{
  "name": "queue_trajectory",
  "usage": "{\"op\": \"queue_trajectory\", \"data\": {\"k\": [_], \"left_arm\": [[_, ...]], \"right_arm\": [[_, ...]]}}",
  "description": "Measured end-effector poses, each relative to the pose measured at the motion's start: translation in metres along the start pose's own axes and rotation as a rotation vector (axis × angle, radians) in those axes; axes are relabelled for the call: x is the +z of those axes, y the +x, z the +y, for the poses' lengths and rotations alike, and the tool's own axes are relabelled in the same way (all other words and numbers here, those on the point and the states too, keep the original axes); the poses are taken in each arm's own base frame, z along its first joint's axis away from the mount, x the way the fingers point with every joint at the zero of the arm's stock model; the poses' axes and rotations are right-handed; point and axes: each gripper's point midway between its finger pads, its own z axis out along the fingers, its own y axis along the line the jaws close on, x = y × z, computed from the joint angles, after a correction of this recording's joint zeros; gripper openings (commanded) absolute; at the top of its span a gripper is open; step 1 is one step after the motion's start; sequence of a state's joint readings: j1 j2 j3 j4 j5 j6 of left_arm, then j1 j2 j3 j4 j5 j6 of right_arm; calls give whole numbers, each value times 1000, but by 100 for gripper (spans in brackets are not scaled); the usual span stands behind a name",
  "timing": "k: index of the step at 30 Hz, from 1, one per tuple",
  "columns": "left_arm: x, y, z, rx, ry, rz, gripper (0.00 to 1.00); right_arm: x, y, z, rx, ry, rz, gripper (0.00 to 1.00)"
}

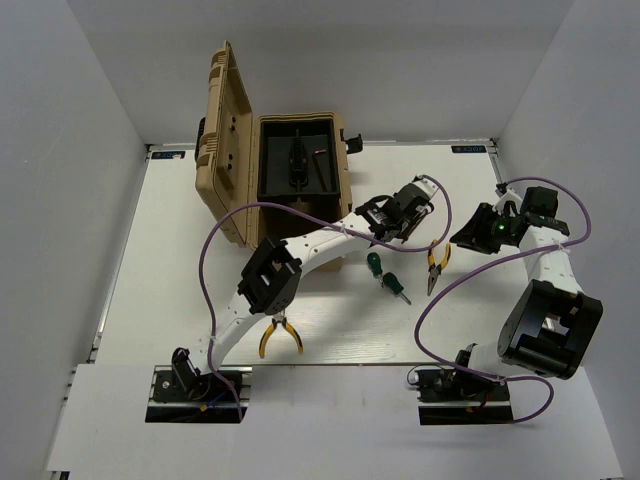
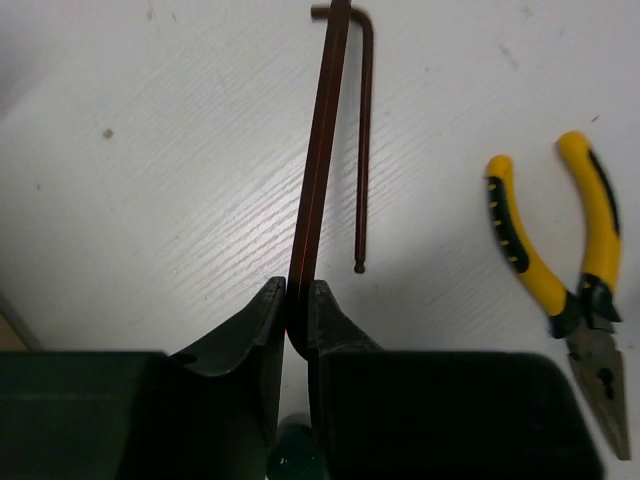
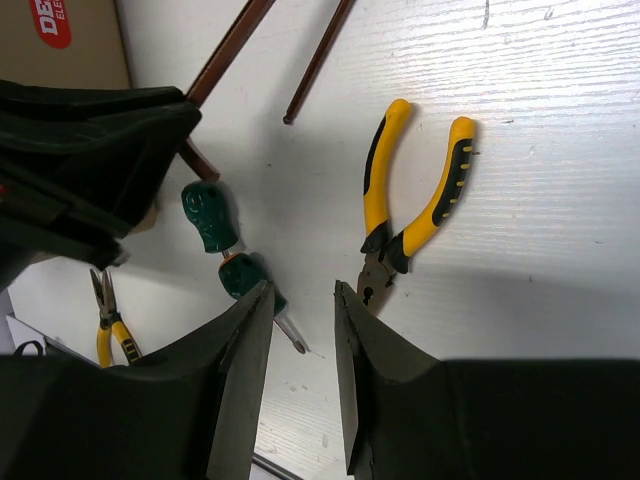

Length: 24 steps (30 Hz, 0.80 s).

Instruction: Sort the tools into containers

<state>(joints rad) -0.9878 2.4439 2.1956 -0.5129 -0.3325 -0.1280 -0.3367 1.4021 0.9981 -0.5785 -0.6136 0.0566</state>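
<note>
Plainly, the left claw (image 2: 298, 312) is pressed together on one thin brown hex key (image 2: 318, 150), pinching its long arm near the end. From the fingers the key runs straight toward 12 o'clock in the left wrist view. Whether it touches the white table (image 2: 150, 200) cannot be told. A second hex key (image 2: 365, 150) lies just beside it at 1 o'clock, apart from the claw. At 3 o'clock lie yellow-handled pliers (image 2: 560, 290), their nose pointing to 5 o'clock.

Seen from above, the left claw (image 1: 405, 215) hangs at 4 o'clock from the open tan toolbox (image 1: 225, 130), which stands at 11 o'clock on the table with its black tray (image 1: 275, 185) showing.

The right claw (image 3: 300, 330) is partly spread, with nothing between its fingers and nothing touched. In its own view the pliers (image 3: 410, 210) lie at 1 o'clock, and two green-handled screwdrivers (image 3: 210, 215) lie at 10 o'clock. From above, it (image 1: 470, 235) sits at 3 o'clock from the left claw. The other pliers (image 1: 280, 335) lie at 7 o'clock on the table, partly under the left arm.
</note>
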Motion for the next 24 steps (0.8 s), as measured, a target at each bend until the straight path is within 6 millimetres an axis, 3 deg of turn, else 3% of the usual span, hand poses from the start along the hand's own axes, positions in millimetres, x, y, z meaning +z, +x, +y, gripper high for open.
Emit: {"op": "queue_trajectory", "data": {"k": [14, 18, 19, 20, 21, 22, 24], "left_arm": [[-47, -75, 1, -19, 32, -163, 0], [-55, -84, 3, -24, 32, -188, 0], [-54, -84, 2, -23, 33, -189, 3], [-54, -84, 2, -22, 34, -188, 12], [-52, -81, 2, -17, 34, -182, 37], [-50, -80, 1, -9, 35, -178, 48], [-43, -76, -2, 1, 43, -168, 56]], "right_arm": [[0, 0, 0, 0, 0, 0, 37], [0, 0, 0, 0, 0, 0, 37], [0, 0, 0, 0, 0, 0, 37], [0, 0, 0, 0, 0, 0, 37], [0, 0, 0, 0, 0, 0, 37], [0, 0, 0, 0, 0, 0, 37], [0, 0, 0, 1, 0, 0, 37]]}}
